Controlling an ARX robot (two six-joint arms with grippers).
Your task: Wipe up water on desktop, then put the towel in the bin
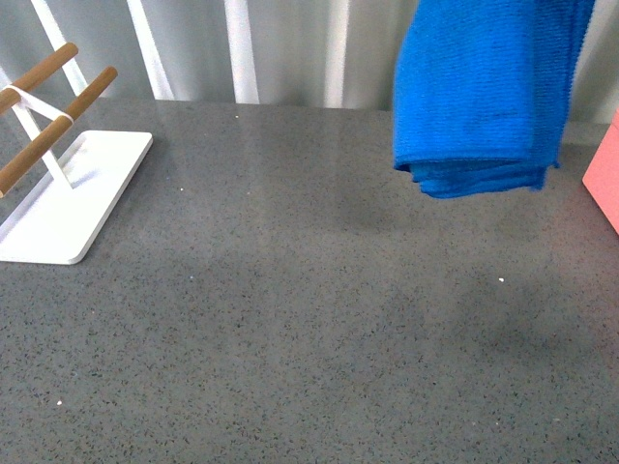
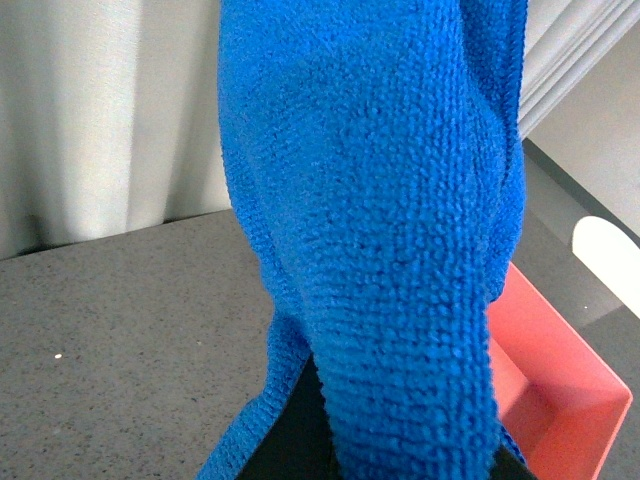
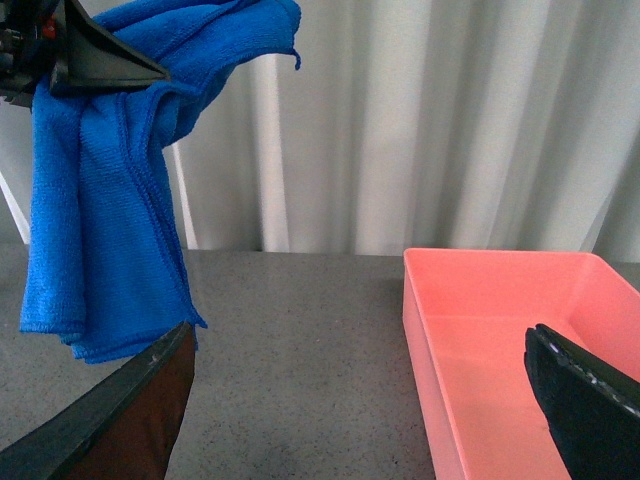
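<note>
The blue towel (image 1: pixel 484 97) hangs folded in thick layers above the back right of the grey speckled desktop (image 1: pixel 290 319), clear of it. My left gripper (image 3: pixel 95 62) is shut on the towel's top. In the left wrist view the towel (image 2: pixel 380 250) covers the jaws, and only a dark finger (image 2: pixel 288 440) shows. The pink bin (image 3: pixel 500 310) stands on the desktop to the right of the towel; it also shows at the front view's right edge (image 1: pixel 604 179) and in the left wrist view (image 2: pixel 560 390). My right gripper (image 3: pixel 360 340) is open and empty, low by the bin's near wall.
A white rack base (image 1: pixel 68 193) with wooden bars (image 1: pixel 48 126) stands at the back left. Pale curtains (image 3: pixel 420 120) close off the back edge. A white rounded object (image 2: pixel 605 245) lies beyond the bin. The bin looks empty.
</note>
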